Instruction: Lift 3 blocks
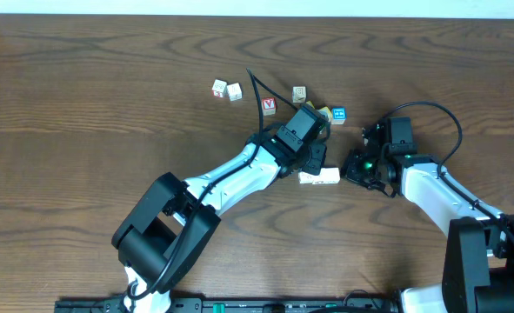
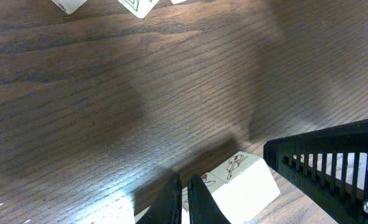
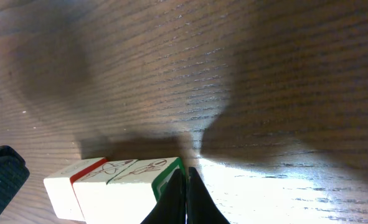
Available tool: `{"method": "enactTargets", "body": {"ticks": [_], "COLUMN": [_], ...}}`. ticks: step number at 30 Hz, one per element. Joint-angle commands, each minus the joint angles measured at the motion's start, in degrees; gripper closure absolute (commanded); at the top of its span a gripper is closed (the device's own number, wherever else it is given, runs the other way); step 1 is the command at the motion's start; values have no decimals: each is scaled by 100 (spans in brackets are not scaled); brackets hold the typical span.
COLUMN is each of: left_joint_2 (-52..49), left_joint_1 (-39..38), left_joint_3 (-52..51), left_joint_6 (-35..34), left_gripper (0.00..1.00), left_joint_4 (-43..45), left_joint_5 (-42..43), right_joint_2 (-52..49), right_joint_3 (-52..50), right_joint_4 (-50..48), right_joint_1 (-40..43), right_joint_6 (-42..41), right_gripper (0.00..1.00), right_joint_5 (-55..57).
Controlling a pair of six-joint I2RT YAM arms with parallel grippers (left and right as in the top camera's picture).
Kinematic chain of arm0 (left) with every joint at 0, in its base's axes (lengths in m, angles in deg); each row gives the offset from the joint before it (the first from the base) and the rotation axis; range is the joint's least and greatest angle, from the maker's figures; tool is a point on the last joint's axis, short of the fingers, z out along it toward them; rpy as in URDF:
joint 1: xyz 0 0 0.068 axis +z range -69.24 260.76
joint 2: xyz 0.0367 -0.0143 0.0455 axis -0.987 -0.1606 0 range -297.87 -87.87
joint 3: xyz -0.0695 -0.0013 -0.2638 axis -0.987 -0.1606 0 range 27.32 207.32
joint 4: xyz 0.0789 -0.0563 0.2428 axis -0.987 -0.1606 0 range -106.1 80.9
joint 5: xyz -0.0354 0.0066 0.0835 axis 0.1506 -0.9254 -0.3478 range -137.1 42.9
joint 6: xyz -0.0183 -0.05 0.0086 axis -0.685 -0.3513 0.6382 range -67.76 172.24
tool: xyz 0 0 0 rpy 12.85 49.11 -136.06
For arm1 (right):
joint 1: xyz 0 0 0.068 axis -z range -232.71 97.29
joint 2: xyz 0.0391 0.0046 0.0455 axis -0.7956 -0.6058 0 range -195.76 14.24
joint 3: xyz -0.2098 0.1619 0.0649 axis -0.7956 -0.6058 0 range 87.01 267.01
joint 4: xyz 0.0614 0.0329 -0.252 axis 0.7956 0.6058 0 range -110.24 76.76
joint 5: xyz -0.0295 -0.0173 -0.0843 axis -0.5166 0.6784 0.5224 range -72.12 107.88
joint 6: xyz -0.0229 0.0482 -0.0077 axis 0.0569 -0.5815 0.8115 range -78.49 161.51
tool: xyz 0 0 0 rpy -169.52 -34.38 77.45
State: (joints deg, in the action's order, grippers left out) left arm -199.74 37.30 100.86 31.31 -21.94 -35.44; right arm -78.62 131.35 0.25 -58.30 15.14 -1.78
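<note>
Left gripper (image 2: pixel 185 186): the jaws are pressed together into one narrow blade with nothing between them. It sits at the bottom centre of the left wrist view, its tip above the row of cream blocks, not yet touching it.
Right gripper (image 3: pixel 187 182): also closed tight and empty. It sits at the bottom centre of the right wrist view, its tip against the green-edged end of the row.
Blocks (image 1: pixel 319 176): a short white row lying flat on the table (image 1: pixel 83 130), just right of centre in the overhead view, between the two grippers. The seams show in the right wrist view, but a clean count is hard to make from any one view.
Weight and stiffness: probably light and rigid, so the blocks should not deform under pressure.
Surface: the faces look smooth and probably slip easily against the fingers and against each other.
Where to hold: neither gripper could close around the row, so the grip has to be a squeeze. One closed tip goes on each end face, centred and pushing straight along the row.
Risk: a push that is off-centre or uneven would likely buckle the row at a seam, and the middle block would drop out.
Loose cubes (image 1: pixel 235 91): scattered across the upper centre of the overhead view. The blue cube (image 1: pixel 338 114) lies nearest, close above the row but apart from it.
</note>
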Motion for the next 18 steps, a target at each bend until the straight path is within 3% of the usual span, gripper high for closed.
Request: {"method": "enactTargets", "body": {"ticks": [1, 18], "left_joint_2": [-33, -354], "left_joint_1": [-68, -173], "left_joint_3": [-42, -57], "left_joint_6": [52, 50], "left_gripper": [93, 93], "left_joint_4": [13, 111], "left_joint_5": [-76, -538], "right_joint_2": [-17, -17], "right_joint_3": [-28, -28], "right_joint_4": [-15, 4], "right_joint_1": [-52, -52], "right_joint_6": [-39, -37], "right_gripper": [99, 99], "right_joint_5": [15, 15]}}
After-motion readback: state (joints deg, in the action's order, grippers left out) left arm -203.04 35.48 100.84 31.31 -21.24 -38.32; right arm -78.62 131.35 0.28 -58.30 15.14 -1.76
